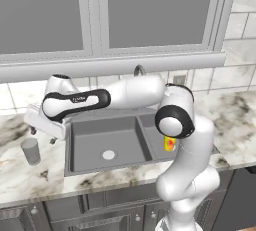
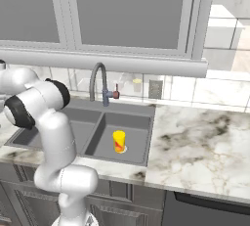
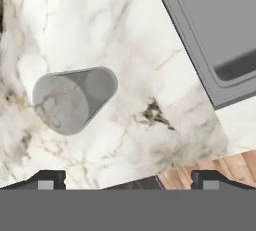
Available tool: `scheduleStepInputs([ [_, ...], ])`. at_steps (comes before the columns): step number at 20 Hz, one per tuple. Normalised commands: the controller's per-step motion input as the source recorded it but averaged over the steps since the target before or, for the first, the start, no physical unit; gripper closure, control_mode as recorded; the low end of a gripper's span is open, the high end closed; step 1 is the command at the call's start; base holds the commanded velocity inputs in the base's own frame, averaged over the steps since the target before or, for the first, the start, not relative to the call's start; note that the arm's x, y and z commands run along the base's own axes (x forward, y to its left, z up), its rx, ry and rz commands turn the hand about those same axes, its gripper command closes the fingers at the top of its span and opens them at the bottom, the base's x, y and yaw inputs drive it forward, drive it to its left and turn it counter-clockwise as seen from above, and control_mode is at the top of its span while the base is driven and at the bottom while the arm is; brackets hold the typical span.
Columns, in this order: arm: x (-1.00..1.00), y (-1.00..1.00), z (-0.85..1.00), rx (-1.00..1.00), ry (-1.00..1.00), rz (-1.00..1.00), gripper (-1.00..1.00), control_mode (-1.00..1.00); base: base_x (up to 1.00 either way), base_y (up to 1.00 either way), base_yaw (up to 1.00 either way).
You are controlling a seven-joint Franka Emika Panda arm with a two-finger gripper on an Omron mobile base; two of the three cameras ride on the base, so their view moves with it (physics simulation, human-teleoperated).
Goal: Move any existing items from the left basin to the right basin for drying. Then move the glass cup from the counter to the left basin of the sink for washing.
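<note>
The glass cup (image 1: 31, 151) (image 3: 75, 99) stands upright on the marble counter (image 1: 20, 180), left of the dark grey sink (image 1: 75, 167). My gripper (image 1: 43, 136) (image 3: 129, 182) hangs open above it and slightly toward the sink, nothing between its fingertips (image 3: 47, 180). In the hand view the cup lies left of the midline between the tips. The left basin (image 1: 90, 142) shows its pale drain disc (image 1: 109, 155) and nothing else. A yellow container with a red mark (image 2: 119, 141) (image 1: 170, 143) stands in the right basin (image 2: 134, 132).
The arched grey faucet (image 2: 100, 80) rises behind the sink's divider. My arm stretches across the back of the sink toward the left. The counter's front edge (image 3: 200, 167) runs close below the cup in the hand view. Wide counter (image 2: 205, 142) lies right of the sink.
</note>
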Motion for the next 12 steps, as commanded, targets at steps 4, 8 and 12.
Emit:
scheduleStepInputs([
  [4, 0.03, 0.00, -0.06, 0.00, 0.00, 0.23, -1.00, -1.00, 0.00, 0.00, 0.00],
  [8, 0.06, 0.03, -0.21, 0.00, 0.00, 0.17, -1.00, -1.00, 0.00, 0.00, 0.00],
  [12, 0.01, 0.14, -0.38, 0.00, 0.00, 0.08, -1.00, -1.00, 0.00, 0.00, 0.00],
])
